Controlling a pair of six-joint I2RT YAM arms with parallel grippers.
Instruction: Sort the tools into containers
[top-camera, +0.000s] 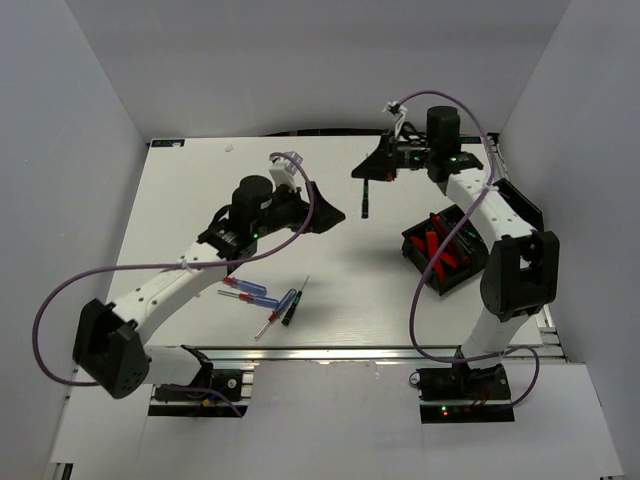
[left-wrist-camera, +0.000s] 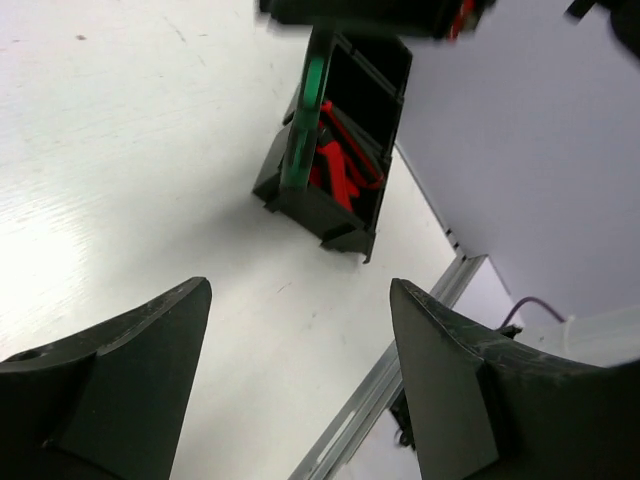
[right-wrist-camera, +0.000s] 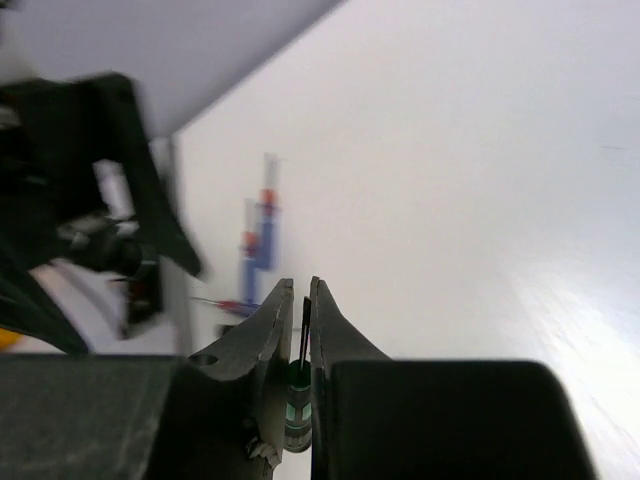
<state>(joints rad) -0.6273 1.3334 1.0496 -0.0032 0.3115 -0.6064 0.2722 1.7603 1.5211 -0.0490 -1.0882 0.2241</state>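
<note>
My right gripper (top-camera: 368, 172) is shut on a black-green screwdriver (top-camera: 366, 200) that hangs below it, above the table's far middle. In the right wrist view the fingers (right-wrist-camera: 297, 290) pinch its thin shaft, with the handle (right-wrist-camera: 297, 400) between them. A black bin (top-camera: 445, 272) at the right holds red-and-black tools (top-camera: 437, 246). In the left wrist view the bin (left-wrist-camera: 318, 208) with the tools (left-wrist-camera: 335, 165) lies ahead, and the hanging screwdriver (left-wrist-camera: 298, 130) is in front of it. My left gripper (top-camera: 325, 215) is open and empty above bare table (left-wrist-camera: 300, 290). Only one bin shows.
Four loose screwdrivers lie near the table's front middle: three blue-and-red ones (top-camera: 250, 288), (top-camera: 278, 310) and a black one (top-camera: 294, 302). Blue-and-red ones also show blurred in the right wrist view (right-wrist-camera: 258, 240). The table's metal front rail (left-wrist-camera: 380, 390) runs well away from the left gripper.
</note>
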